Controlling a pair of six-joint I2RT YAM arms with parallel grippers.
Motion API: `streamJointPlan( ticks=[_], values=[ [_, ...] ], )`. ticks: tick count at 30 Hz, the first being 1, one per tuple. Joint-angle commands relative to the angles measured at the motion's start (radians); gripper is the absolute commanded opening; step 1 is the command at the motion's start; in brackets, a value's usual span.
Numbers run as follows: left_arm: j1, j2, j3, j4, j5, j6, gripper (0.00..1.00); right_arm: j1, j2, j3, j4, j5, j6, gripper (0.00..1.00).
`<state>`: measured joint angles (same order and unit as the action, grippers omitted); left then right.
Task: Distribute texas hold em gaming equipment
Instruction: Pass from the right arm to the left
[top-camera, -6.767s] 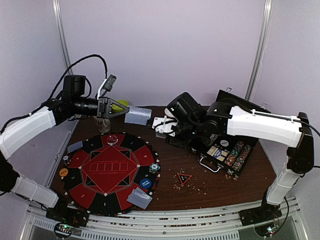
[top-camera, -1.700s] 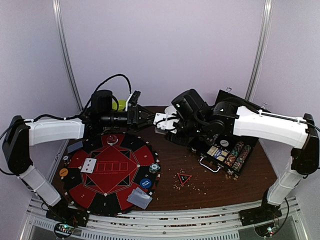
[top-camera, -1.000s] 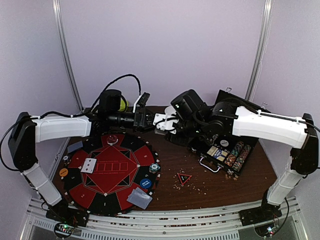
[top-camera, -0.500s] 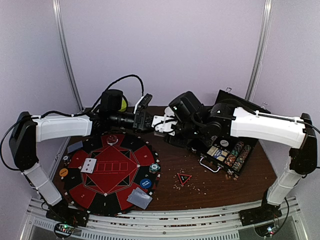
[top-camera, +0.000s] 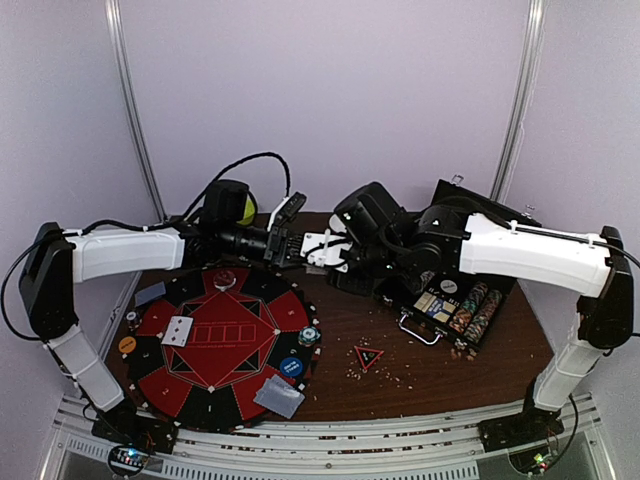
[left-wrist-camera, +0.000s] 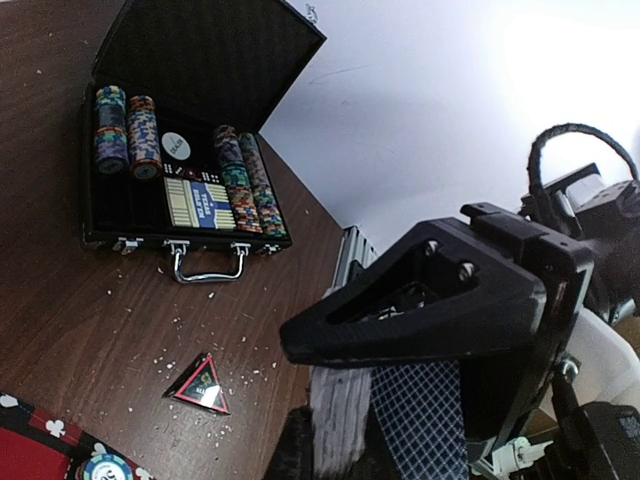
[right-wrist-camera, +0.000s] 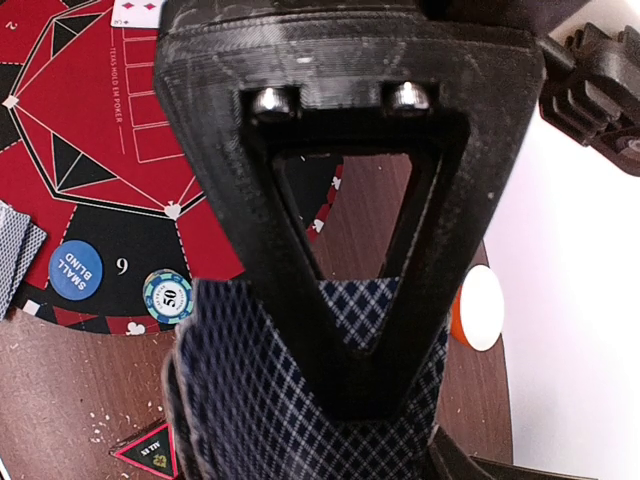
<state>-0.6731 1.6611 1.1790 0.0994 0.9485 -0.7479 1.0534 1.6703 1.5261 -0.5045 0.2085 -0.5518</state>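
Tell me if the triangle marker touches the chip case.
Apart: the left wrist view shows bare brown tabletop between the triangle marker and the chip case.

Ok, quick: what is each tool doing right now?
Left tool: closed, apparently on one card.
Right tool: closed on the deck.

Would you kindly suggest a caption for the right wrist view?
Right jaws clamp a lattice-backed card deck, red poker mat and small-blind button beyond.
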Motion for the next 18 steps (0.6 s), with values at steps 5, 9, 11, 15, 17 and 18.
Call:
streamJointPlan(
  ticks=[5,9,11,15,17,18],
  values=[
    [-0.019,-0.024,0.015,0.072,0.05,0.019,0.0,0.001,0.004,0.02,0.034,0.025,0.008,0.48],
    [-0.02,-0.064,0.007,0.082,0.009,0.039,0.0,-0.007,-0.016,-0.002,0.045,0.01,0.043,0.9],
    [-0.02,-0.086,0.007,0.057,-0.019,0.089,0.0,-0.022,-0.03,-0.002,0.031,-0.037,0.066,1.0],
    [-0.022,-0.112,0.013,-0.008,-0.033,0.185,0.0,-0.044,-0.045,0.01,-0.004,-0.117,0.083,1.0],
    [-0.024,-0.112,0.025,-0.059,-0.041,0.229,0.0,-0.046,-0.033,0.029,-0.039,-0.137,0.072,1.0],
    [-0.024,-0.11,0.03,-0.087,-0.05,0.246,0.0,-0.046,-0.026,0.038,-0.051,-0.133,0.072,1.0]
  ],
)
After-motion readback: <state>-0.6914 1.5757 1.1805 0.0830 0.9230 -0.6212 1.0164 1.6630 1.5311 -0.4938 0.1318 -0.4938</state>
